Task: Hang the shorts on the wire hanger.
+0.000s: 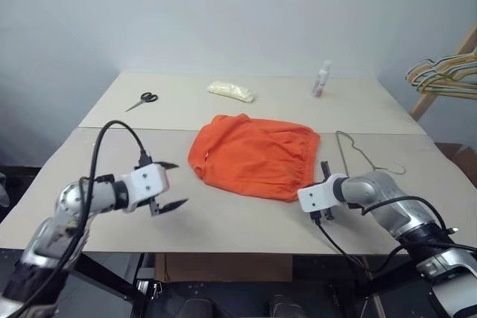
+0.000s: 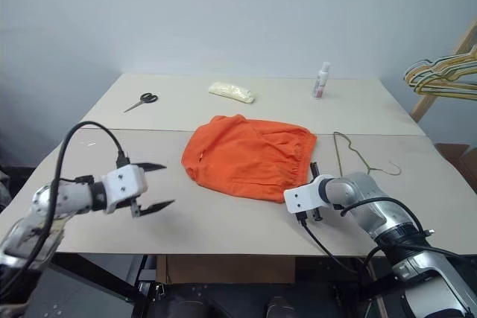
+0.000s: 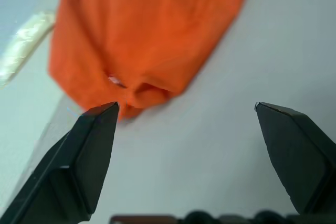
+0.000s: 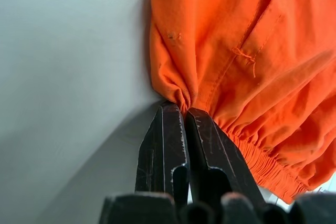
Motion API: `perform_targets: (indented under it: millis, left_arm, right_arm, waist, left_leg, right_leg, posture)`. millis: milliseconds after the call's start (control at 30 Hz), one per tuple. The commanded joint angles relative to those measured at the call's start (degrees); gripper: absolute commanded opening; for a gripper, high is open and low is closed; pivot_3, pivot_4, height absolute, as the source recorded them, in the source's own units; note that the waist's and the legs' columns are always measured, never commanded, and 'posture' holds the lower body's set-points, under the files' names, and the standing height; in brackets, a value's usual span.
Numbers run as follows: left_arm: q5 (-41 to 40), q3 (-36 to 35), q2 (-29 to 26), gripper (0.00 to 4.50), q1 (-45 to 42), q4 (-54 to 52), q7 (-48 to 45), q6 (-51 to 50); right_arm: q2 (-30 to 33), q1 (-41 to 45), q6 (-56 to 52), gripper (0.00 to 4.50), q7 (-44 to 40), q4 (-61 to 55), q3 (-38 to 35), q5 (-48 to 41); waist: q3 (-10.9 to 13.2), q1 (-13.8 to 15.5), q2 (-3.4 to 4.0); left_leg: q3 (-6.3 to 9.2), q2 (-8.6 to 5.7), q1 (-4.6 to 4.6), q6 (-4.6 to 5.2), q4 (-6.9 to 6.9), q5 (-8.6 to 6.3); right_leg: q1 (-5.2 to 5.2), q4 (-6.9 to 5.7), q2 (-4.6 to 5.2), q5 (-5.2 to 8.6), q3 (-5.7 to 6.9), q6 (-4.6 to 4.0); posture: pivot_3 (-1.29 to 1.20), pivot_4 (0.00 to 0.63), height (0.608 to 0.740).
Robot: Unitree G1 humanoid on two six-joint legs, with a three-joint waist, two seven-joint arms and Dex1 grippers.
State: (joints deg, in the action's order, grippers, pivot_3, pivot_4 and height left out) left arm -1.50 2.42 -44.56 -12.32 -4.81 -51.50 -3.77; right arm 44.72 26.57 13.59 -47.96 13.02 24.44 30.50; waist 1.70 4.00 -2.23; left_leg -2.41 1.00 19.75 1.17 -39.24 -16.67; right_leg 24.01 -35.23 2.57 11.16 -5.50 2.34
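The orange shorts [image 1: 255, 156] lie flat in the middle of the table [image 1: 223, 217]. The wire hanger [image 1: 358, 151] lies on the table just to their right, near the waistband side.

The right gripper [image 4: 184, 109] has its two black fingers pressed together on the corner of the shorts by the stretchy waistband. A little fold of cloth seems to be caught between the tips, but the view is too close to be sure how much it has.

The left gripper [image 1: 168, 184] hangs over the bare table to the left of the shorts. Its fingers are spread wide, with nothing in them, and they point at the near left corner of the cloth.

This looks like the grabbing step. The hanging has not begun. Next, the left gripper needs to reach the cloth edge and pinch it. Then both can lift the shorts toward the hanger. A thin pinch could slip when the cloth goes up.
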Motion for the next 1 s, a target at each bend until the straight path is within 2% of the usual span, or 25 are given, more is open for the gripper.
perform_targets:
  millis: [33,333,633,733,1000]
  left_arm:
    - [3.52,2.36,3.18,4.50,-6.27,9.03,3.75,3.44]
    - [9.82,9.02,9.35,4.50,-19.54,33.84,4.97,14.03]
    - [11.58,11.27,13.47,4.50,-26.37,47.95,3.70,22.03]
    - [14.41,13.00,13.61,3.91,-28.39,51.48,4.68,24.53]
    - [16.68,14.38,15.11,1.25,-31.66,57.69,4.55,28.90]
  right_arm:
    - [0.01,0.87,0.44,0.01,1.41,-0.86,-1.55,0.17]
    - [0.58,-0.56,-0.28,0.01,0.83,-2.67,-2.31,-0.53]
    - [0.83,-1.43,-0.75,0.01,0.58,-3.89,-2.79,-0.66]
    - [0.64,-1.26,-0.89,0.00,0.68,-3.83,-2.95,-0.79]
    - [0.66,-1.12,-0.55,0.00,0.85,-3.62,-2.81,-0.81]
  waist:
    - [-0.01,-0.05,0.00]
    - [-0.02,-0.23,-0.02]
    - [-0.04,-0.56,-0.04]
    - [-0.04,-0.57,-0.05]
    - [-0.04,-0.60,-0.06]
  left_leg:
    - [0.00,-0.02,0.00,0.00,0.00,0.00]
    - [0.03,-0.06,0.18,0.00,0.00,-0.01]
    - [0.05,-0.07,0.21,0.00,0.00,-0.01]
    - [0.06,-0.08,0.20,0.00,-0.01,-0.01]
    - [0.06,-0.09,0.22,0.00,-0.01,-0.01]
  right_leg:
    - [0.00,0.01,0.00,-0.01,-0.01,-0.02]
    - [0.08,0.12,0.01,-0.04,-0.01,-0.01]
    - [0.08,0.13,0.00,-0.05,-0.01,0.01]
    - [0.07,0.13,0.00,-0.05,-0.01,0.01]
    - [0.07,0.15,0.00,-0.05,-0.02,0.03]
  posture:
    - [0.16,0.000,0.740]
    - [0.13,0.000,0.740]
    - [0.10,0.000,0.740]
    - [0.10,0.000,0.740]
    - [0.10,0.000,0.740]
